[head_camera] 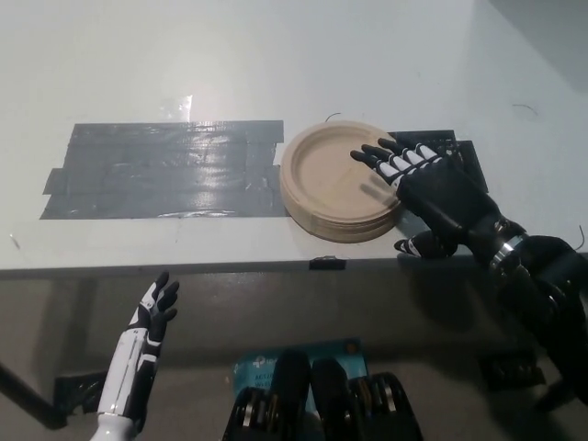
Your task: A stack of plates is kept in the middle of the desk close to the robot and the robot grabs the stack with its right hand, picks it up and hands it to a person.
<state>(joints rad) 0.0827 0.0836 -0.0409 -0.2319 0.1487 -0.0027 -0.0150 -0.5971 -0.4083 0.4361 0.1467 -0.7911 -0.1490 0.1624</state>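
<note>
Plates (335, 179) stacked on the table (276, 55); my right robot hand (432, 188) spreads open across their rim, hovering, gripping nothing.

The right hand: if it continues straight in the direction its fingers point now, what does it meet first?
The right hand points left, its fingers already over the stack of plates. It would probably meet the top plate first; its height above the plate is unclear.
</note>
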